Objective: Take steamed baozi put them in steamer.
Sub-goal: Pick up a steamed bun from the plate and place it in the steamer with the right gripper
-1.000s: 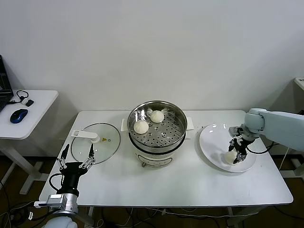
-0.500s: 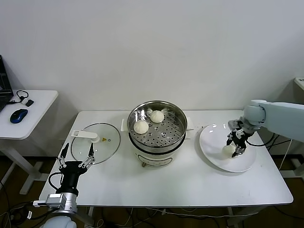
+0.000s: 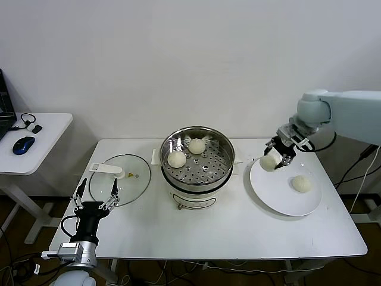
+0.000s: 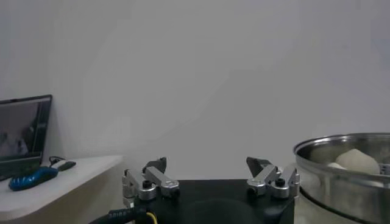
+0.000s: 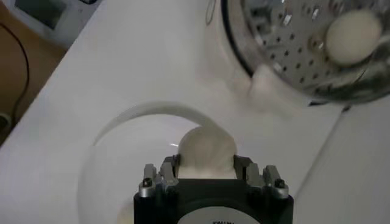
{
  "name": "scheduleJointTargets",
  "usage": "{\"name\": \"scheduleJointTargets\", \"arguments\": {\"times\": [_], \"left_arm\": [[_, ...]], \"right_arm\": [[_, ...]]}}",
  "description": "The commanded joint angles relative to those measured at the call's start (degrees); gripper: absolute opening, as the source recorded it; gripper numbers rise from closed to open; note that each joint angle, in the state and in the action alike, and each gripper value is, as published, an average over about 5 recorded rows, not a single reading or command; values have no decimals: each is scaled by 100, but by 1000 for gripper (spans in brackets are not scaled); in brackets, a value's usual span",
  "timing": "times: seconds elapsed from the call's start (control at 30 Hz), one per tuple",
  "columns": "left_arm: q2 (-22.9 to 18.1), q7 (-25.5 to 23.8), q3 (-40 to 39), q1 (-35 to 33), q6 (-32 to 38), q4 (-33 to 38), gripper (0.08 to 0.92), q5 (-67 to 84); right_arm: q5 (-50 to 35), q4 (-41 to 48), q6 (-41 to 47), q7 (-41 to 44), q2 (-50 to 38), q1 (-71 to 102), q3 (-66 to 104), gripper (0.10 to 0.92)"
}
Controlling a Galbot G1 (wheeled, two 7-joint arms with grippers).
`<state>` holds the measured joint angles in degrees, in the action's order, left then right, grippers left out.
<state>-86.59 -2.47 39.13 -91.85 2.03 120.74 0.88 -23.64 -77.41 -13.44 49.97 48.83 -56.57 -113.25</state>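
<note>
The long white rectangular worktop [image 3: 238, 238] carries everything. At its middle, toward the far edge, stands the round shiny stainless-steel steamer [image 3: 197, 165] on its white base, two small cream-white domed steamed baozi [image 3: 177, 159] lying apart on the perforated tray. A flat round glass lid [image 3: 119, 179] lies near the left edge, and a round white plate [image 3: 275, 196] near the right edge bears one more bun [image 3: 301, 184].

The right gripper [image 3: 275, 158], above the plate's edge nearest the steamer, is clamped on a fourth bun [image 5: 206, 149]; the left gripper [image 3: 94, 193] hangs spread and empty off the front-left corner.

The risk, as I judge it, is the soft dough slipping or squashing in transit (the grip looks narrow). Carried too low, it could strike the steamer's rim and drop onto the worktop.
</note>
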Motion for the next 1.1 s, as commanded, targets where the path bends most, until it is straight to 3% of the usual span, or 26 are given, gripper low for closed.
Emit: {"name": "scheduleJointTargets", "arguments": {"times": [0.03,0.33,0.67,1.1], "left_arm": [[-24,2,-15,16,-13,-8,823,-27],[-57,11,-22,28,-14,-8,823,-42],[-81,11,5,37,-29,28,823,-23],[-55,20,118,24,-7,9,823,90]], "right_arm": [[739,-919,-1733,-633,606,-1094,38,602],[1268,-1205,-2249,-1013,1299,-665,568,615],[1926,-202,-2758,-1185,2176,366,960,620],[2031,806,-2935,-1134,2736,1036,972,619]]}}
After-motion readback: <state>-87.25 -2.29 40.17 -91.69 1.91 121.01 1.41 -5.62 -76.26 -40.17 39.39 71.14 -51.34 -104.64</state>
